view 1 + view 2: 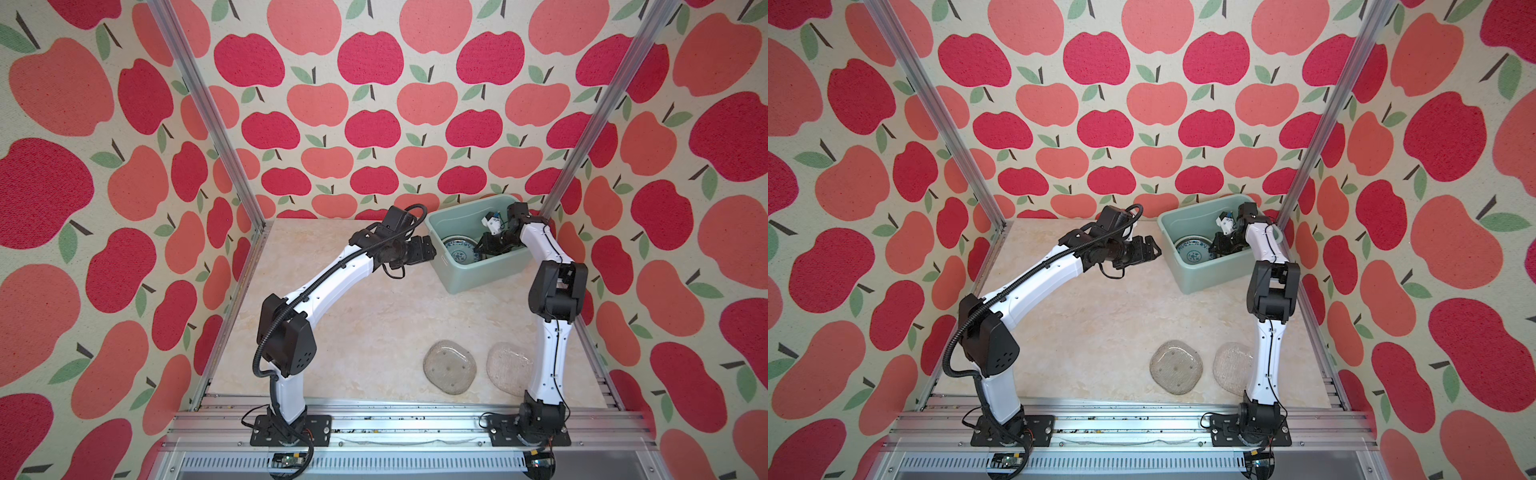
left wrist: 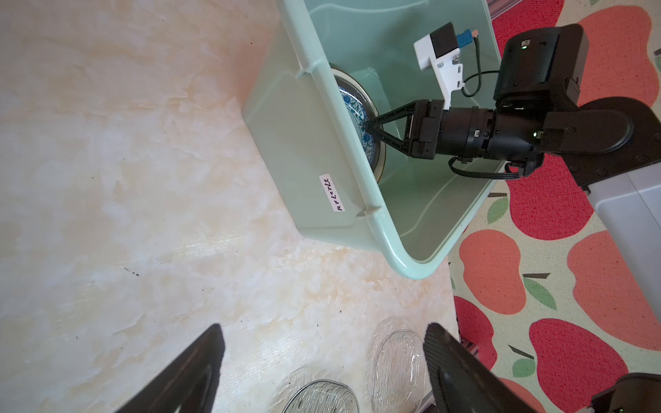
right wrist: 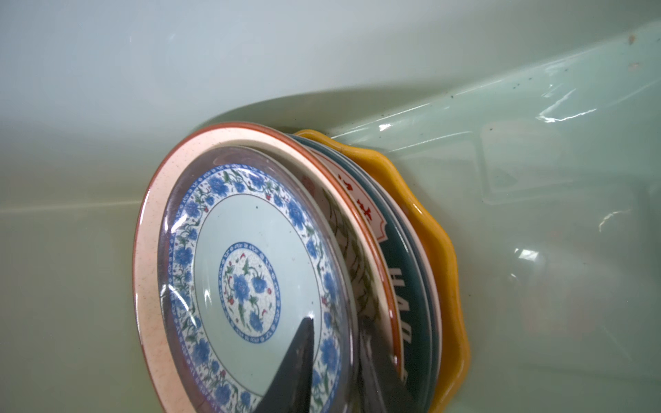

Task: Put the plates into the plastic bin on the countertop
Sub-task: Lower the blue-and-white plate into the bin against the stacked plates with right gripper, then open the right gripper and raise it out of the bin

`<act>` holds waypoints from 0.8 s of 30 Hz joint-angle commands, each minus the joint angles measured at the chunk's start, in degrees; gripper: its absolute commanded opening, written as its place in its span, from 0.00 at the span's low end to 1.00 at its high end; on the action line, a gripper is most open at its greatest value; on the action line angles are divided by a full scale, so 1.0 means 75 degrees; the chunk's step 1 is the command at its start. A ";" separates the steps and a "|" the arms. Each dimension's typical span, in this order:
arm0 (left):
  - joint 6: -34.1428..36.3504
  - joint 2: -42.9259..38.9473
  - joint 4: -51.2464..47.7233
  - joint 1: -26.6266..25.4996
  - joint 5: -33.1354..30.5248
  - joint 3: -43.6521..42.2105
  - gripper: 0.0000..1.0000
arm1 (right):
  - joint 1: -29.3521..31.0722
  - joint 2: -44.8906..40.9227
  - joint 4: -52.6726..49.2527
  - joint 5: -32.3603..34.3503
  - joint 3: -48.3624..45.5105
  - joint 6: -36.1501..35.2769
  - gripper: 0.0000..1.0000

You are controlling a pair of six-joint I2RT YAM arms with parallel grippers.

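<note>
In both top views a pale green plastic bin [image 1: 478, 276] [image 1: 1208, 278] with a flared rim stands at the far right of the cream, marble-look desk [image 1: 353, 332]. Two textured glass plates [image 1: 449, 368] [image 1: 509, 368] lie flat near the front edge. The left arm arches forward, its left tool [image 1: 428, 249] near the bin's side wall. The right arm bends over the rim, right tool [image 1: 482, 248] down inside.

In the left wrist view the left tool [image 2: 322, 327] stands wide open above the desk, holding nothing. The right tool [image 2: 368, 127] tapers to a point at a plate's edge.

In the right wrist view glossy round plates sit nested in the bin, a blue-flowered plate [image 3: 250, 268] in front and a scalloped yellow plate [image 3: 440, 250] behind. The right tool [image 3: 338, 329] has its jaws slightly apart astride the front rim; whether they pinch it I cannot tell
</note>
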 commanded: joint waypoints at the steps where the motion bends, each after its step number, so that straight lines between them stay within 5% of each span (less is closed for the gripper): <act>1: -0.0042 -0.0054 -0.0090 0.0027 0.0064 0.0021 0.90 | 0.0082 0.0055 -0.0235 0.0225 0.0216 -0.0079 0.25; 14: 0.0809 -0.1104 -0.0742 0.0026 -0.1044 -0.0227 0.91 | 0.0139 -0.1340 0.0084 0.1371 0.0029 0.0828 0.51; 24: 0.2025 -0.3951 0.0428 0.0136 -0.1886 -0.2179 0.97 | 0.0355 -0.3761 0.1126 0.1369 -0.1767 0.1639 0.57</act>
